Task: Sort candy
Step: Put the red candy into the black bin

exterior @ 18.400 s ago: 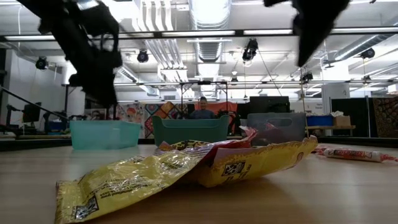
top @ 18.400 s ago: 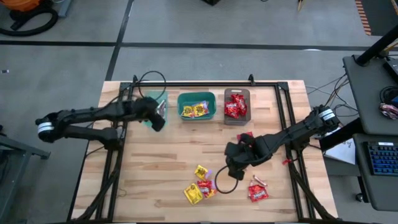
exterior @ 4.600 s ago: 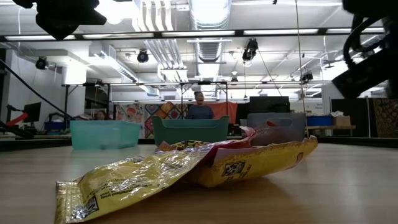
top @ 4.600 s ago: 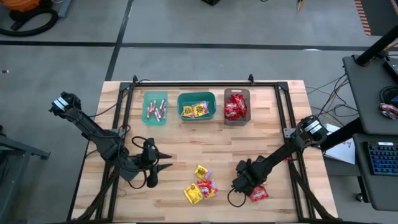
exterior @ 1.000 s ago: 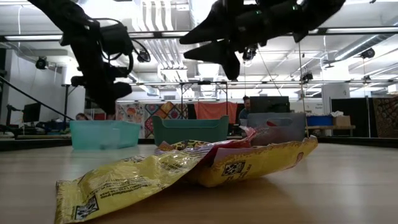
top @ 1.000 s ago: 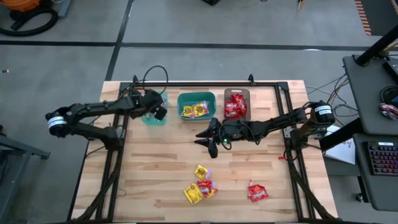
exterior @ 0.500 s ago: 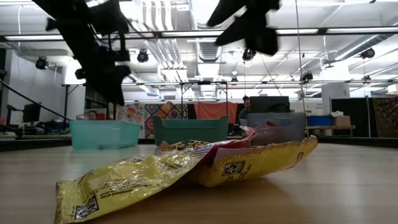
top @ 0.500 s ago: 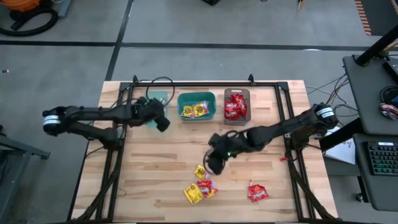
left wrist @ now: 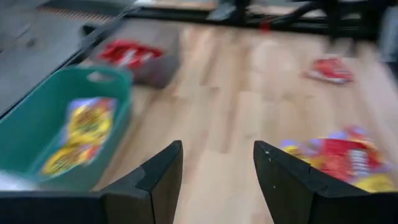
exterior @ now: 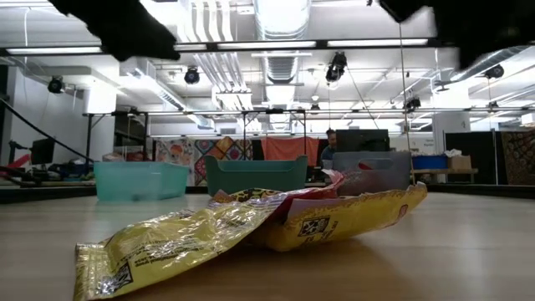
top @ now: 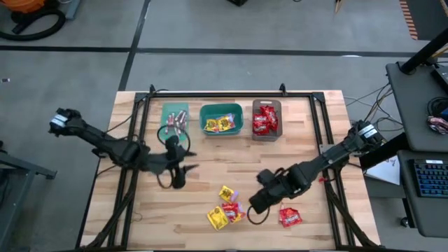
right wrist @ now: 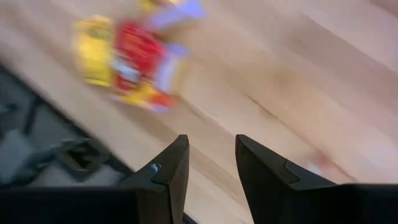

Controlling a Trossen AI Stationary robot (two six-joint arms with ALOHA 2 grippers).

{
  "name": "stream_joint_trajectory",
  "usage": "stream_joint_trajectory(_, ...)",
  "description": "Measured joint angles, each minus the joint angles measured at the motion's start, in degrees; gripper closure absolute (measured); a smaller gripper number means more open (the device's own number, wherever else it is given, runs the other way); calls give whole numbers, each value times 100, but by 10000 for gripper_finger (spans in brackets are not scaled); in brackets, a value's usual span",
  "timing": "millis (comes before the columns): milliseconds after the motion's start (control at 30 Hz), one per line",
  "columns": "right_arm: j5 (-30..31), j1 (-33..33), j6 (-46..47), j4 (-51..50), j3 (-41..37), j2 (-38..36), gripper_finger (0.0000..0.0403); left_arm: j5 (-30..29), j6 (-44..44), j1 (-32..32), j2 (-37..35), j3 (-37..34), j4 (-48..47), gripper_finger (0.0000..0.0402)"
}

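**Both arms empty over the last few sweets**

From above, three bins sit along the far edge: a teal bin [top: 174,122] with the pinkish-tan sticks [top: 176,120], a green bin [top: 221,119] with yellow packets [top: 222,124], and a grey-brown bin [top: 266,119] with red packets [top: 264,119]. A small heap of loose candy [top: 225,208], yellow and red mixed, lies near the front edge of the table [top: 210,164], and one lone red packet [top: 290,217] lies a little to its right. The left gripper [top: 187,161] hovers over bare wood between the bins and the heap, fingers spread, nothing in them. The right gripper [top: 253,205] hangs low between the heap and the lone red packet.

At table height, a crumpled yellow wrapper [exterior: 175,244] fills the foreground with the bins behind; only dark bits of the arms cross the top edge.

The left wrist camera shows its fingers [left wrist: 158,180] released and apart, with wood between them, the green bin to one side and the heap [left wrist: 339,160] ahead.

The right wrist camera shows its fingers [right wrist: 168,177] part-open and bare, with the heap [right wrist: 134,59] beyond the tips.

I'd say sorting is nearly done and both arms are reaching for the next piece. The next move calls for one gripper to come down on a single packet without dragging its neighbours.
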Motion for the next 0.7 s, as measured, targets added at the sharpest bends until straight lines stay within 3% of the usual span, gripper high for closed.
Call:
stream_joint_trajectory(167, -758, 149, 797, -1240, 9, 3, 280, -199, 156, -489, 55, 0, 419, 221)
stream_joint_trajectory(300, -1222, 205, 953, -1679, 0, 4, 280, -563, 165, -652, 121, 0, 413, 221)
stream_joint_trajectory(500, -1182, 357, 940, -1655, -2, 25, 280, -800, 152, -654, 371, 0, 430, 221)
stream_joint_trajectory(700, -1177, 976, -1525, -1710, -38, 307, 280, -791, 162, -654, 739, 0, 486, 221)
